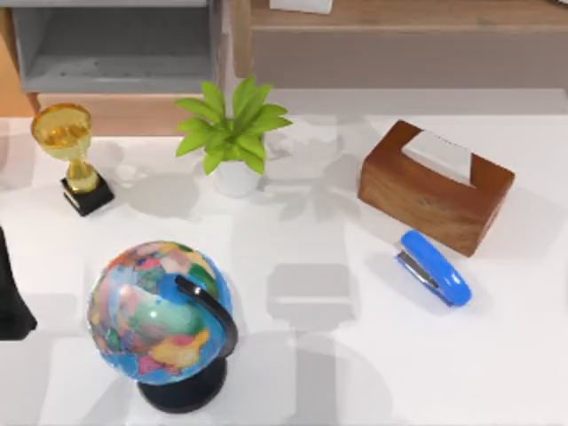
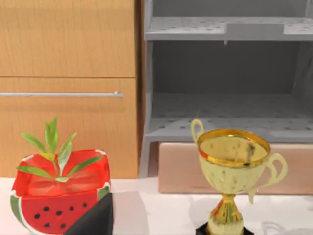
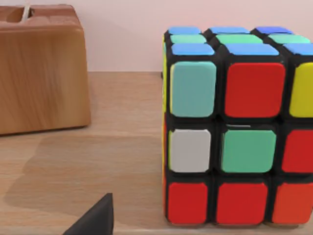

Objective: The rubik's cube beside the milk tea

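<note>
Nine glossy squares (black-framed) face rubik's cube.

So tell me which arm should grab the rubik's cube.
Probably the right: its wrist view has the rubik's cube close ahead on a wooden surface. The left wrist view faces a trophy and a watermelon-patterned pot.

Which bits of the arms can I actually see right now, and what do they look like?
Little shows. The left arm is a plain black shape at the top view's left edge. A matte black wedge of the left tool and another of the right tool show. No cables or markings visible.
</note>
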Available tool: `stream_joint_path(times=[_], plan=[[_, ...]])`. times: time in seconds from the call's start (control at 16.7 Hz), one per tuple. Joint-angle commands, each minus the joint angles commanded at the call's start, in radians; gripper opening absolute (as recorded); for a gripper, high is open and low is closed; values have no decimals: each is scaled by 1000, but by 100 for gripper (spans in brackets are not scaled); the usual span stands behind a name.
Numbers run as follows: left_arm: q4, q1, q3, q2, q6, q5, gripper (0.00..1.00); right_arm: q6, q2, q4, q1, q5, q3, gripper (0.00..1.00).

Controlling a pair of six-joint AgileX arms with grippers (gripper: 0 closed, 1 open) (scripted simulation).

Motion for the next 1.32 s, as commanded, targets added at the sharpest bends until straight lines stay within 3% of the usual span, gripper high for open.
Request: stream_joint_path(times=[0.96, 1.32], plan=[[0, 0, 0, 0, 0, 0, 100, -1, 230, -41, 33, 36, 270, 100], [0, 0, 0, 0, 0, 0, 100, -1, 230, -41, 33, 36, 270, 55]])
